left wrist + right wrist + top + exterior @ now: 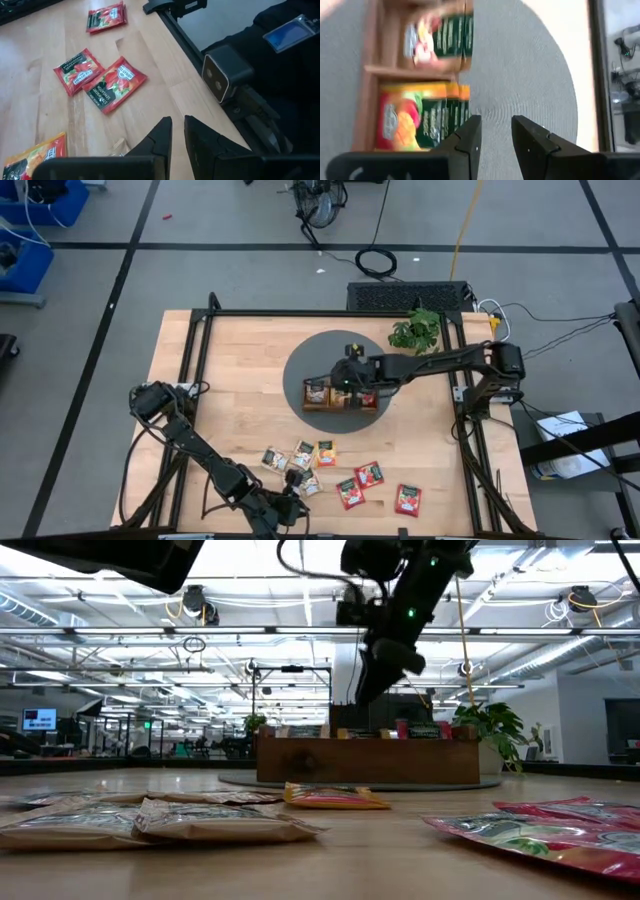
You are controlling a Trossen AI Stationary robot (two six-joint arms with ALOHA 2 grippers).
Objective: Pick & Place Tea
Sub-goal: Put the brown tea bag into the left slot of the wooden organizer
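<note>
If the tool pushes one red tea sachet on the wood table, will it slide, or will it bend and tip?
The red tea sachet lies flat on the table, so it cannot tip or roll. It looks thin and glossy, so it probably slides easily. It is likely light and somewhat floppy, so an edge may buckle when pinched.

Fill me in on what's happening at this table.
The robot is sorting tea sachets into a wooden tray that stands on a round grey mat. The right gripper hangs over the tray with its fingers apart and nothing between them; the tray already holds upright sachets. The left gripper waits low at the table's near edge, holding nothing. Several loose sachets lie flat on the wood between the tray and that edge.
</note>
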